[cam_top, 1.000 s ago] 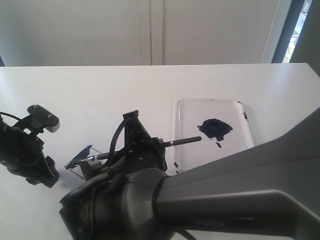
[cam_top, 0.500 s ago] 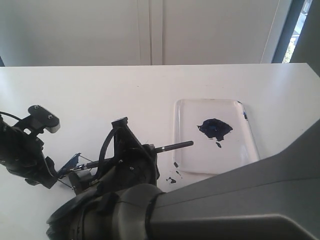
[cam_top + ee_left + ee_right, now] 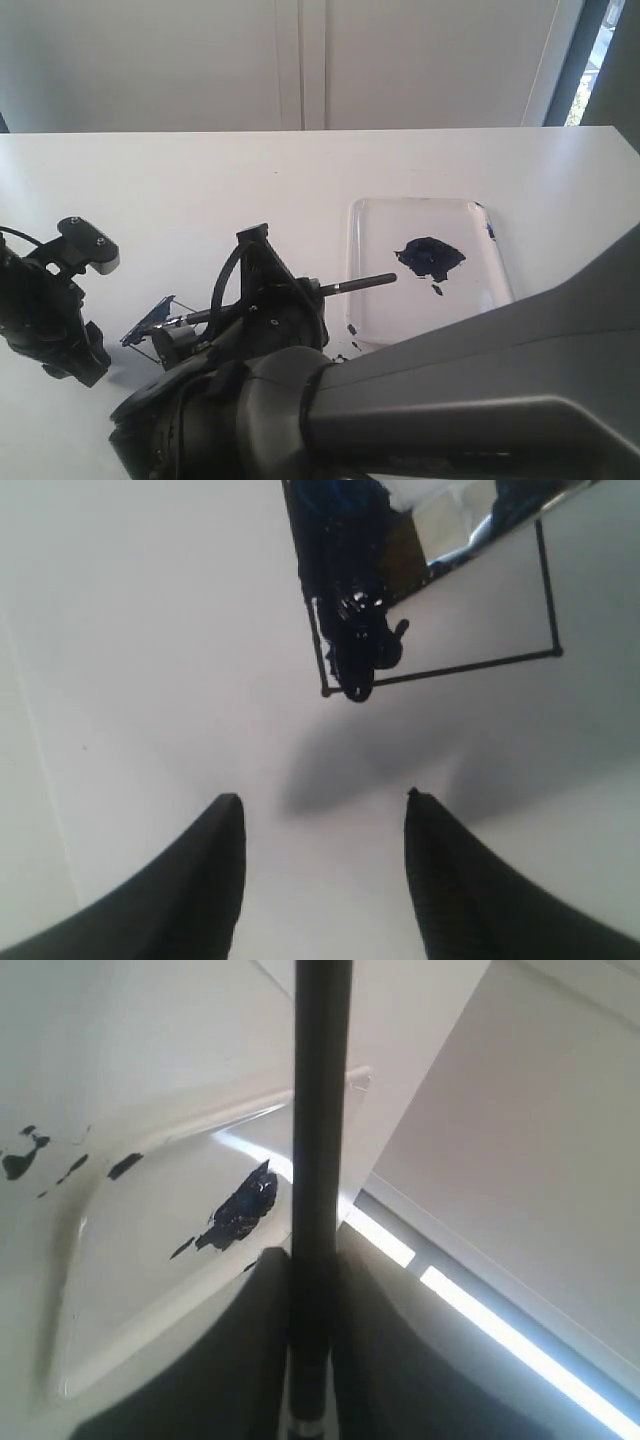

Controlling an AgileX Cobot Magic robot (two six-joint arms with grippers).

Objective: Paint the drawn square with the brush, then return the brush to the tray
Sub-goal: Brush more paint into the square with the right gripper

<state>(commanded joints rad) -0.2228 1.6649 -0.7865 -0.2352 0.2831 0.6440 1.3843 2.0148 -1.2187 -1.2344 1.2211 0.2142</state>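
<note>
The drawn square (image 3: 148, 324) lies on the white paper at the left, partly covered in blue-black paint. In the left wrist view its thin outline (image 3: 450, 667) shows, with the painted patch (image 3: 335, 540) along one side. The brush (image 3: 350, 284) is held nearly level by my right gripper (image 3: 285, 300), which is shut on its black handle (image 3: 320, 1140). Its wet bristles (image 3: 360, 645) are in the air above the table. My left gripper (image 3: 90, 358) hovers open just left of the square, its fingers (image 3: 225, 880) holding nothing. The tray (image 3: 480, 300) with its paint blob (image 3: 430, 257) sits to the right.
Small paint spatters (image 3: 350, 330) mark the table by the tray's near left corner, also seen as dark flecks (image 3: 20, 1160). The right arm's bulk (image 3: 450, 400) fills the foreground. A wall (image 3: 300, 60) stands behind the table's far edge.
My right gripper has shifted the brush only slightly. The left gripper has held still.
</note>
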